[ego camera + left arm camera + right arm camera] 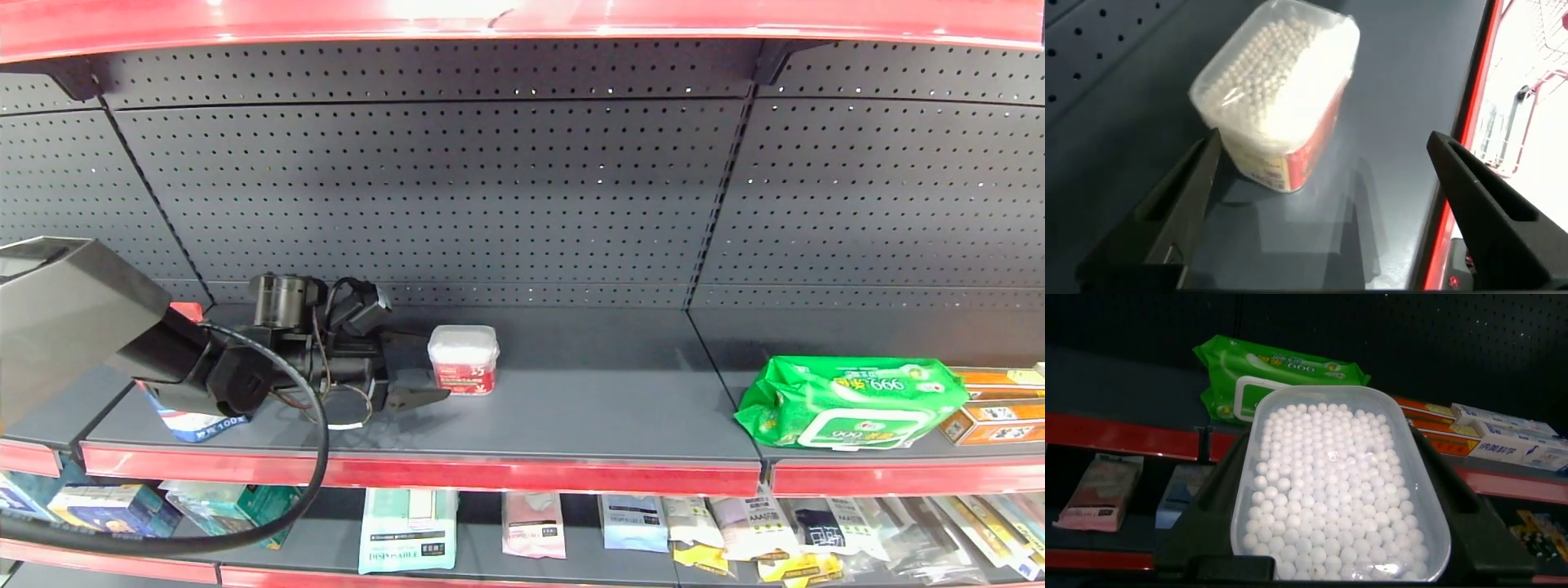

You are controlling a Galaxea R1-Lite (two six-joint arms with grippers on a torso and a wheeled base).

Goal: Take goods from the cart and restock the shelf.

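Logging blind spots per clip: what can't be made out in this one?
Blue-and-white pack: head view, mostly behind the left arm.
Orange cardboard boxes: head view, cut by the right edge.
Clear plastic tub of white cotton swabs: right wrist view, sides covered by the right hand.

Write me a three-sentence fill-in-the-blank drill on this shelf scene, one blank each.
1. The left gripper, next to the cotton swab box standing on the shelf, is ____.
2. The right gripper is ____ on a second swab box.
3. The wipes pack lying on the shelf is coloured ____.
Missing words: open; shut; green.
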